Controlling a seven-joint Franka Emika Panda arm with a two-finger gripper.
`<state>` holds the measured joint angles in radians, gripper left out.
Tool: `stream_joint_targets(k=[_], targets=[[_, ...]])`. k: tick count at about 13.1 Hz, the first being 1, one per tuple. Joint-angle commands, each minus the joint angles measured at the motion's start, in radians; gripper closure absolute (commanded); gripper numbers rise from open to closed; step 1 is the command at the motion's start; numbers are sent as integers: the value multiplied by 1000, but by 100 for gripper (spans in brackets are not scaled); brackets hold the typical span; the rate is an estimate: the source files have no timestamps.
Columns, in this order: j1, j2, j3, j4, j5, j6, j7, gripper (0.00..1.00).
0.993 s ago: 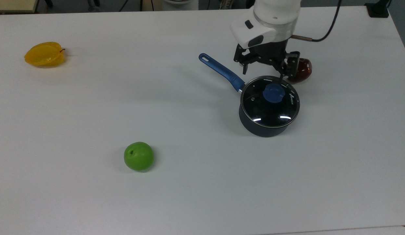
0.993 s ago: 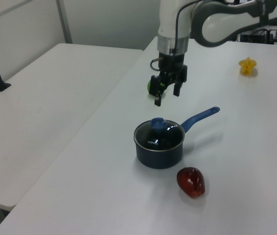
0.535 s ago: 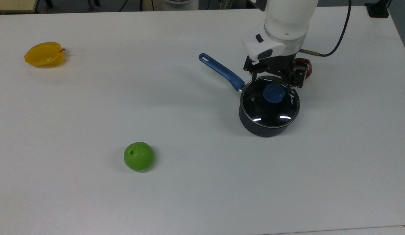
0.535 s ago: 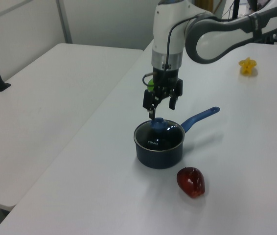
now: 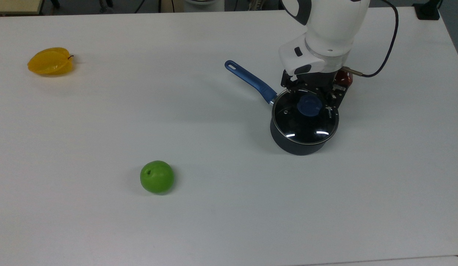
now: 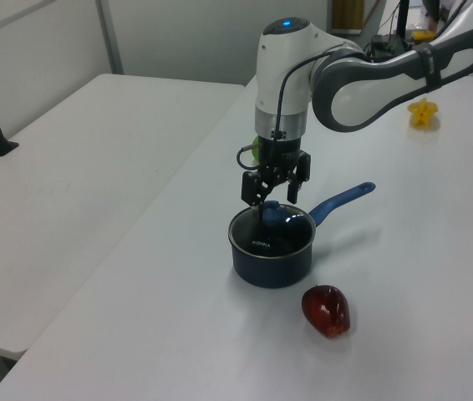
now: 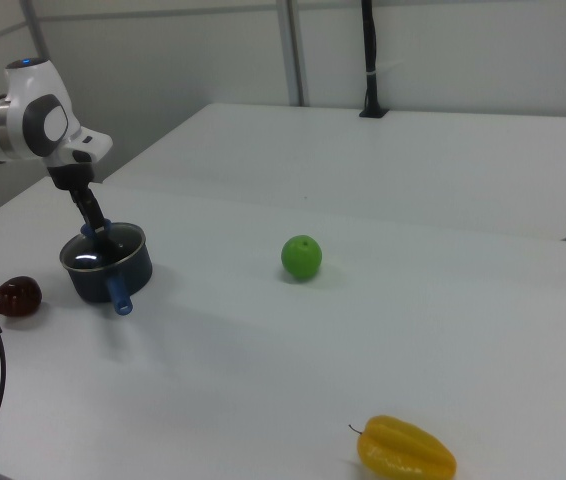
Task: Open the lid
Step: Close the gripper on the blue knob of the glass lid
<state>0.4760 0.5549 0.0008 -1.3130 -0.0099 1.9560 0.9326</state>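
One lid (image 5: 305, 120) on one saucepan (image 5: 295, 145), end effector (image 6: 275, 200) spread wide astride knob, three fruits on table.

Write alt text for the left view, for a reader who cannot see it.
A white robot arm holds its open gripper just above the blue knob of the lid, which sits closed on a dark saucepan with a blue handle. A dark red fruit lies nearer the camera on the white table.
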Motion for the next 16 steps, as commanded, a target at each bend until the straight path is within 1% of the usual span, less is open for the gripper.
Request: stream_joint_targets(k=[1, 2, 3, 6, 7, 12, 15, 16], targets=[[6, 8, -2, 11, -16, 40, 61, 16], [6, 8, -2, 11, -16, 43, 61, 16], [6, 8, -2, 11, -16, 46, 61, 20], [7, 8, -2, 11, -16, 55, 60, 42], [7, 8, -2, 11, -18, 55, 60, 46], [-2, -6, -2, 11, -13, 47, 49, 57], [-17, -62, 2, 3, -4, 40, 48, 59], [-26, -90, 4, -14, -1, 40, 42, 59]])
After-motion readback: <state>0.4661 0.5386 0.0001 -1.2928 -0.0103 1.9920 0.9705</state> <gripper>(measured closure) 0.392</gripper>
